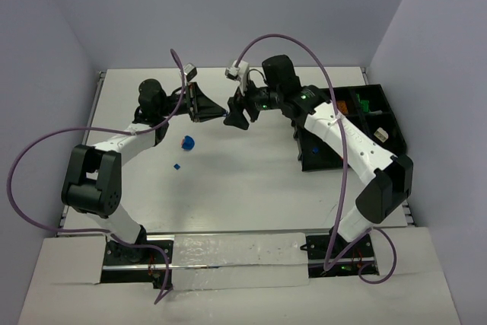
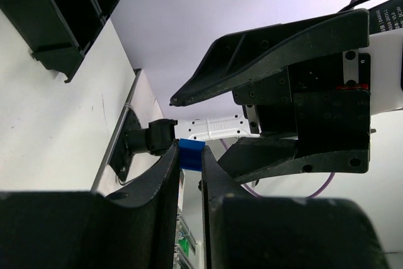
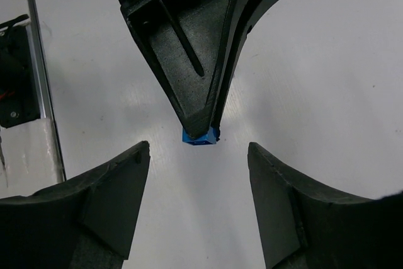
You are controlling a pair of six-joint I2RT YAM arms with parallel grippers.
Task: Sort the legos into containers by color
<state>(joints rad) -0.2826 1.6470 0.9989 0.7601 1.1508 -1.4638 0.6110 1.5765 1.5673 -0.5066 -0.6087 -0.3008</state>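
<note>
Blue lego is hanging pinched in the left fingers, left of the tray; right fingers are gaping around it; 2 blue pieces are waiting on the desk; other legos are lying inside the tray.

Four blue legos, one black tray, two arms and two end effectors.

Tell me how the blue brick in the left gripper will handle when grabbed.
The blue brick looks rigid, so it probably won't deform. Only its end shows past the left gripper tips, so the hold looks thin; smooth plastic may slip or twist. Tiny beside the open right gripper, it is likely light.
</note>
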